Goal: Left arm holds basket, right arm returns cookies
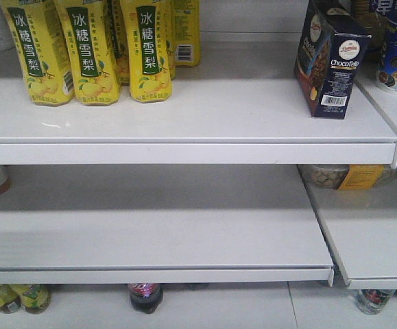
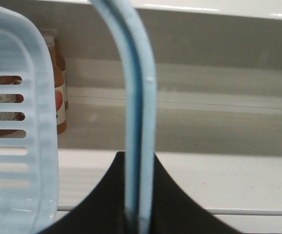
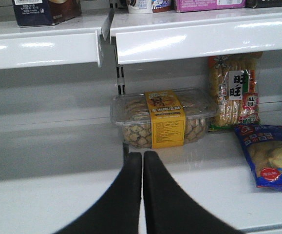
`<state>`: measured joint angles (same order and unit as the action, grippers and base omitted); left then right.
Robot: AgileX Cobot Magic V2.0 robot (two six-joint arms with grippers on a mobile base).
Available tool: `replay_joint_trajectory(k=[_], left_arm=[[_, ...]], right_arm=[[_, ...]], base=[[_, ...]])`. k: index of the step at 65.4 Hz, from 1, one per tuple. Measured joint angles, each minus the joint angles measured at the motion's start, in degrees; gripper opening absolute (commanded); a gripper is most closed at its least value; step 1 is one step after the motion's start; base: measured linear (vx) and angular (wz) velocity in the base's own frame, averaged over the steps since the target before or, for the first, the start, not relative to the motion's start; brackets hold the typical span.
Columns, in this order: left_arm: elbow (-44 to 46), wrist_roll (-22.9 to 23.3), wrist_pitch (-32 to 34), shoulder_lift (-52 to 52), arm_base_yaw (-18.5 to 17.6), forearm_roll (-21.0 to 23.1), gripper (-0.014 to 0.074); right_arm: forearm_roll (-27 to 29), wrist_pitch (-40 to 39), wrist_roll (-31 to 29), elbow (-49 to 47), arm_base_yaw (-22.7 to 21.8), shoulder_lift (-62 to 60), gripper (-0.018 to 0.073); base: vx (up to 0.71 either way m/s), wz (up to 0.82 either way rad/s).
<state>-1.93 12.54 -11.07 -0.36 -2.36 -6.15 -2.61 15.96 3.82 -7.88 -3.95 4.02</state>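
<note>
Dark blue card with a red-brown lower band, the cookies point(image 1: 330, 58) carton stands upright on the top shelf point(image 1: 184, 113) at the upper right of the front view, so the return looks done. The right pincer point(image 3: 142, 161) is closed and empty, its matte black fingers pressed together low in its view. The left pincer point(image 2: 140, 214) grips the smooth loop handle point(image 2: 138, 122) of the pale blue slotted plastic basket point(image 2: 14, 146). A careless withdrawal could clip the shelf's glossy lip or topple the carton.
</note>
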Motion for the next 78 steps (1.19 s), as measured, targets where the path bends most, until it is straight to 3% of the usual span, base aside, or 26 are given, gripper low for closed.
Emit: replay_joint_trajectory(k=[12,21,40,78], left_arm=[[0.0,0.0,0.0,0.0,0.0,0.0,-0.0006],[0.0,0.0,0.0,0.0,0.0,0.0,-0.0006],[0.0,0.0,0.0,0.0,0.0,0.0,-0.0006],[0.0,0.0,0.0,0.0,0.0,0.0,-0.0006]], right_arm=[[-3.6,-7.0,0.9,3.8,0.5,-0.8,-0.0009],[-4.4,-12.7,1.6,9.0,4.0,-4.2,-0.0009],[-3.4,-8.0,1.6,9.4,5.8,-4.7,-0.0009],[-1.6,-8.1,1.6,9.4,5.8,-4.7,-0.0009]], base=[[0.0,0.0],[0.0,0.0],[0.0,0.0],[0.0,0.0]])
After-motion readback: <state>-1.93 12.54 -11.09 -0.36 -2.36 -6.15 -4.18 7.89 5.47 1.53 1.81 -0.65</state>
